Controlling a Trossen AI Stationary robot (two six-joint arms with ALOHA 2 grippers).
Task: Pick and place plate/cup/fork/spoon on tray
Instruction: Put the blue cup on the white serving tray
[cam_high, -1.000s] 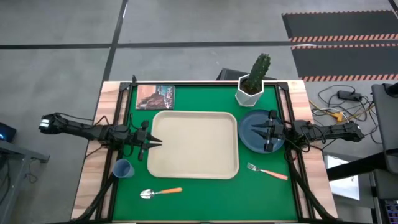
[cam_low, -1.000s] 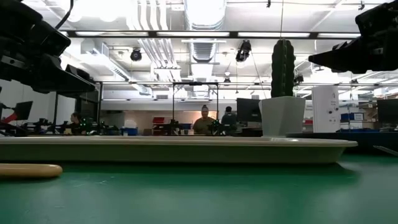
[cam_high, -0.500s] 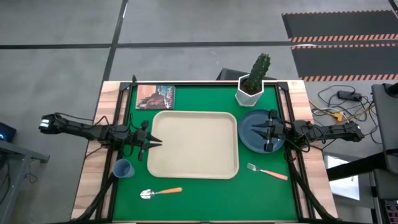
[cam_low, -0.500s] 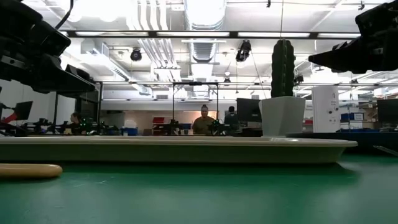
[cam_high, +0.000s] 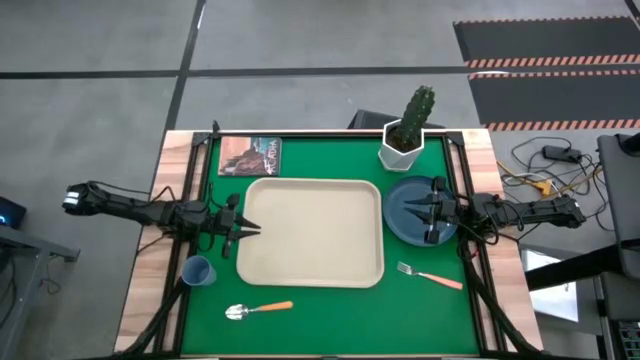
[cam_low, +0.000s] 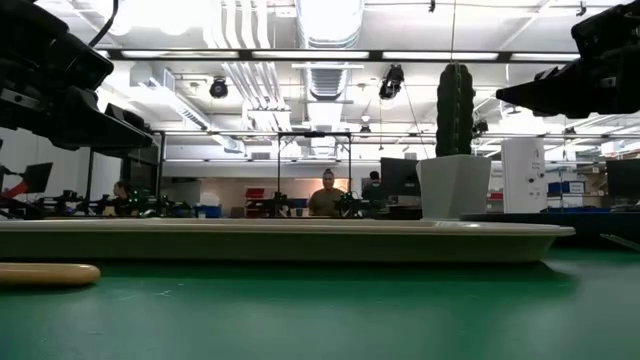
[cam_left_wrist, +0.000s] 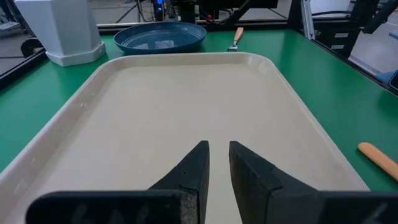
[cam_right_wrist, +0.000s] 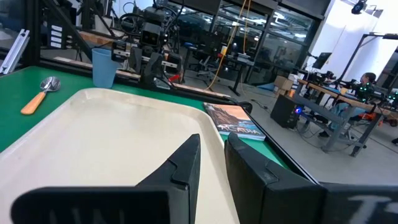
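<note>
Above the plate (cam_high: 408, 212), the right hand (cam_high: 432, 211) hangs narrow and empty; it should widen, then pinch the rim squarely.

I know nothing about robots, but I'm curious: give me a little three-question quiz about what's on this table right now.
1. True or false: the tray already holds the cup.
2. Which item does the right gripper hover over? A) the spoon B) the plate C) the fork
3. Fill in: the left gripper sits at the tray's ____ edge, seen from above.

Key:
1. False; the tray is bare and the cup stands on the green mat beside it.
2. B.
3. Left.
</note>
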